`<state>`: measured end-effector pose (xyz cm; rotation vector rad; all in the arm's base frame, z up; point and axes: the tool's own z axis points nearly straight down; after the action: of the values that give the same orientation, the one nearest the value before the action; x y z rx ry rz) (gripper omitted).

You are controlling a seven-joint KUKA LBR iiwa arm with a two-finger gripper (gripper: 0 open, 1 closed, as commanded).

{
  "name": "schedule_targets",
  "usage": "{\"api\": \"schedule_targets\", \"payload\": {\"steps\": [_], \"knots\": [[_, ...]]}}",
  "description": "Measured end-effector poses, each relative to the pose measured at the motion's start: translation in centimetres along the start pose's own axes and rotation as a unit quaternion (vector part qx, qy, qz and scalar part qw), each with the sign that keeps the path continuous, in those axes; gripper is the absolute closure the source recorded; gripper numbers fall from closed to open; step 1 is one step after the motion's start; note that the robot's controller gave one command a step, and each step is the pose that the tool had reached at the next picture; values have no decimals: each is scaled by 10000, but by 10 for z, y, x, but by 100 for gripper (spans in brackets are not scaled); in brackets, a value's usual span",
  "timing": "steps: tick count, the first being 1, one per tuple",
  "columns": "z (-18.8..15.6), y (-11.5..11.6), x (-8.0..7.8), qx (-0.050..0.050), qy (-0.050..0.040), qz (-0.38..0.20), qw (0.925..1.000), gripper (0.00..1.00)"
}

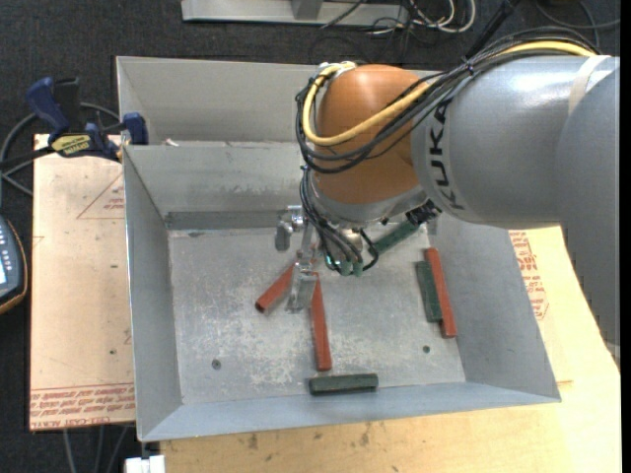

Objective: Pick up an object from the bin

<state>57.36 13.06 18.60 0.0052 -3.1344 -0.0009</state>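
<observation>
tool (302, 289) between two red sticks (320, 333)

The bin (148, 264) is bare grey sheet metal, matt on its walls and dulled on its floor, where pale scratches and dusty wear roughen the middle. On that floor the long red stick (320, 328) in the middle, the short red stick (275, 292) toward the left wall and the right-hand red stick (443, 304) look like smooth matt plastic, as do the dark green bar (343, 384) at the near edge and the second dark green bar (428, 289) by the right wall. The robot's orange cover (360, 136) is smooth and glossy, and the arm (523, 136) has a silver-grey satin shell.
</observation>
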Motion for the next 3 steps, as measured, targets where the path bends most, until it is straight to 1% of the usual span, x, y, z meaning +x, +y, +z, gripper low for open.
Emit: {"api": "schedule_targets", "payload": {"steps": [1, 2, 3], "knots": [[118, -1, -58, 4, -35, -3381, 9411, 0], [114, -1, -60, 5, -57, -3377, 9412, 100], [-9, 35, -56, 10, -99, -3426, 9394, 100]]}}
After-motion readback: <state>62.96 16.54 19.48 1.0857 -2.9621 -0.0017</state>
